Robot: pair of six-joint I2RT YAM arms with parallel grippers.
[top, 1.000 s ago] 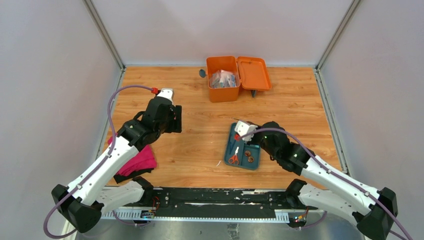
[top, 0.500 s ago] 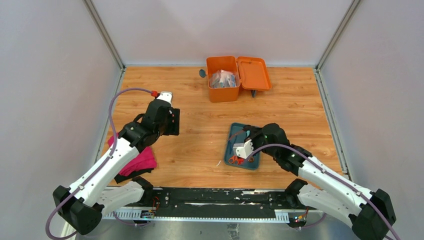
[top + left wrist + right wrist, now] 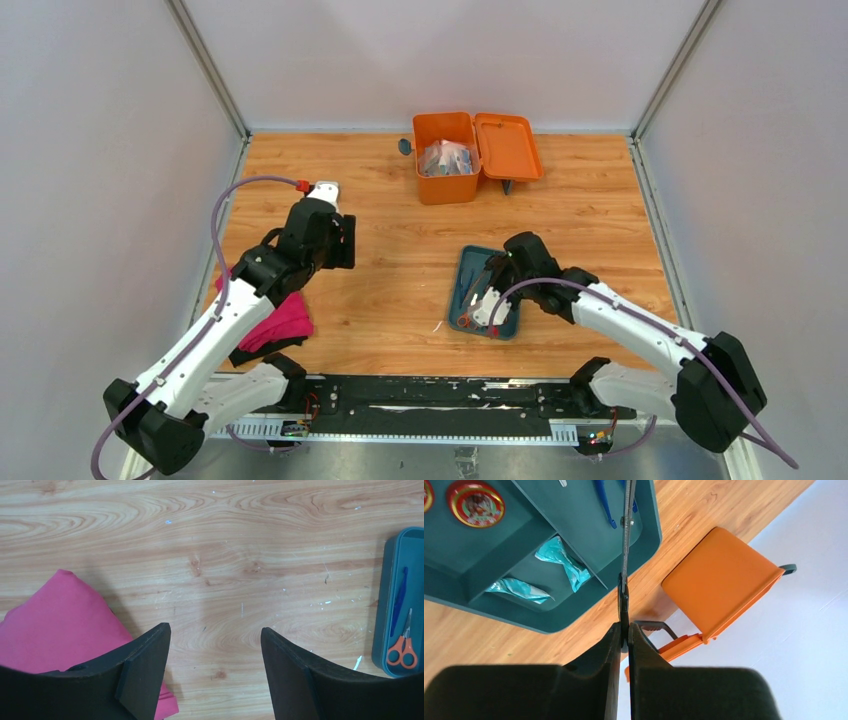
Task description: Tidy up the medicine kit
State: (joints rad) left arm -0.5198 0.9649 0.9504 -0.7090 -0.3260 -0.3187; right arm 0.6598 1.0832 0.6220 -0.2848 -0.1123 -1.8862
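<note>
The kit point(image 3: 447, 188) sits at the far side of the surface point(image 3: 400, 270), well apart from both arms. Its lid point(image 3: 508, 146) is thrown open to the right and a few clear bags point(image 3: 446, 157) are already inside. That much looks done; most of the sorting, as I judge it, is not.

The teal tray point(image 3: 466, 275) near the middle holds a good deal:
- orange-handled scissors point(image 3: 467, 318)
- a thin blue tool point(image 3: 398, 600)
- a round red tin point(image 3: 475, 502)
- teal packets point(image 3: 560, 561) in a separate compartment

The right gripper point(image 3: 624, 627) hangs over the tray with its fingers pressed together on a thin metal tool point(image 3: 626, 535), which runs from the fingertips towards the tray floor. Its kind is hard to tell edge-on, and so is whether its far end is touching the tray.

The left gripper point(image 3: 215, 630) is spread wide and holds nothing. It hovers above bare wood, beside a pink cloth point(image 3: 280, 320) at the left edge.

So one item is in hand and not yet carried to the kit. The rest of the tray's contents wait — and the lid remains to be closed. Whether the cloth belongs in the kit I cannot say.
</note>
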